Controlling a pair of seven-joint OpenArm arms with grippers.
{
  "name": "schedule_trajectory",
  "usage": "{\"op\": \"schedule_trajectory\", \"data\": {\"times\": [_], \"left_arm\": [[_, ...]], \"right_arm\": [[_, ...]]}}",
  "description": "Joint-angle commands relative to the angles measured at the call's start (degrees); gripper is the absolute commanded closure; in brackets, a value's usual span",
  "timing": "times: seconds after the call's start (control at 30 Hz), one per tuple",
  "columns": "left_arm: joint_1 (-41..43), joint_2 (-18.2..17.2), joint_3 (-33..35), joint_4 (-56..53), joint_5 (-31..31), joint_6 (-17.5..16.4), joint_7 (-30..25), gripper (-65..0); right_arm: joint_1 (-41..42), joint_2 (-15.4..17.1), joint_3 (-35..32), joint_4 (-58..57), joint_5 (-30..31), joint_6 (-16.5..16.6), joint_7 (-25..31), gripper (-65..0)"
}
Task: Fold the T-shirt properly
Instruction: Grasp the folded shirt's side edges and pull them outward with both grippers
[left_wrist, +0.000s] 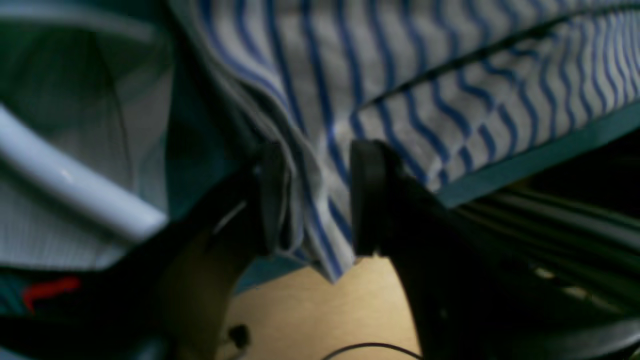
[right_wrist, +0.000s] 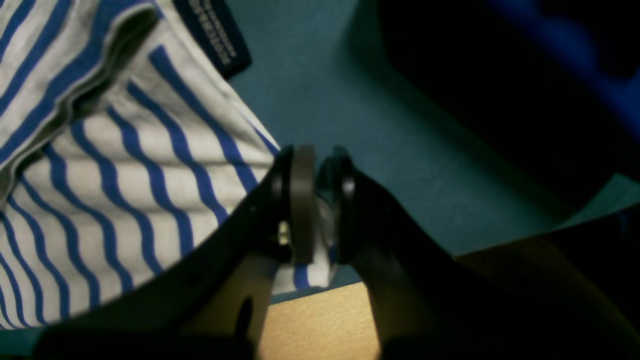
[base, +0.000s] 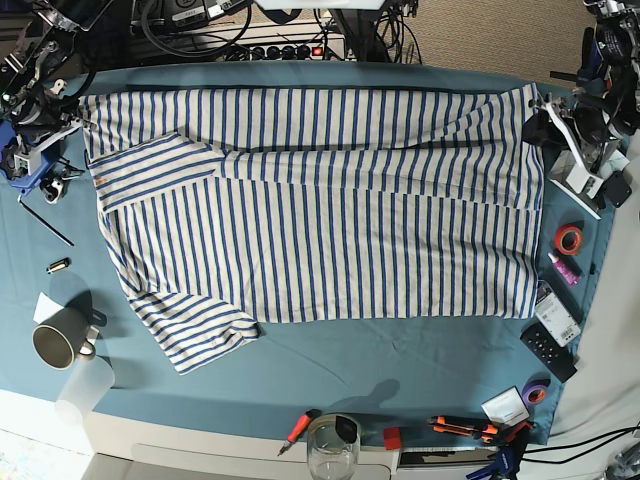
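The T-shirt, cream-white with narrow blue stripes, is lying spread wide on the teal table cloth, its far edge folded over. At the far corners, the left gripper is standing parted around a cloth corner, and the right gripper is standing slightly apart with cloth between its jaws.

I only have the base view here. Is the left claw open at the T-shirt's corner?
Observer: Yes. The left claw stands open, and a hem corner of the T-shirt hangs between its jaws.
Operator: And the right claw?
Observer: The right claw has its jaws narrowly apart with striped cloth between them. I cannot tell whether it pinches.
Operator: Anything near it?
Observer: A dark navy label juts from the shirt's edge.
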Motion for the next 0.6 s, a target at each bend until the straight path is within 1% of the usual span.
{"op": "schedule_trajectory", "data": {"times": [0.0, 0.17, 0.3, 0.4, 0.47, 0.57], "left_arm": [[-0.2, -1.2, -0.6, 2.0, -1.0, -0.2, -0.5, -23.5], [-0.2, -1.2, -0.6, 7.5, -1.0, -0.2, -0.8, -23.4], [-0.2, -1.2, -0.6, 11.3, -0.6, -0.2, -4.2, -23.4], [-0.2, -1.2, -0.6, 12.9, 1.9, -0.2, -9.0, -23.4], [-0.4, -1.2, -0.6, 12.9, 3.5, -0.1, -13.6, -23.4], [-1.4, -1.1, -0.5, 12.9, 6.2, 0.1, -18.3, -23.4]], "right_arm": [[0.2, 1.6, 0.4, 1.1, 0.1, 0.2, 0.4, -8.4], [0.4, 1.7, 0.5, 1.4, 3.8, 0.1, 0.4, -8.4], [0.9, 1.7, 0.5, 4.6, 5.9, 0.1, 0.4, -8.4], [1.0, 1.7, 0.5, 8.8, 5.9, 0.1, 1.0, -8.4], [1.0, 1.7, 0.5, 11.2, 5.9, 0.1, 3.4, -8.4], [1.7, 1.7, 0.5, 12.7, 6.2, 0.1, 7.2, -8.4]]}}
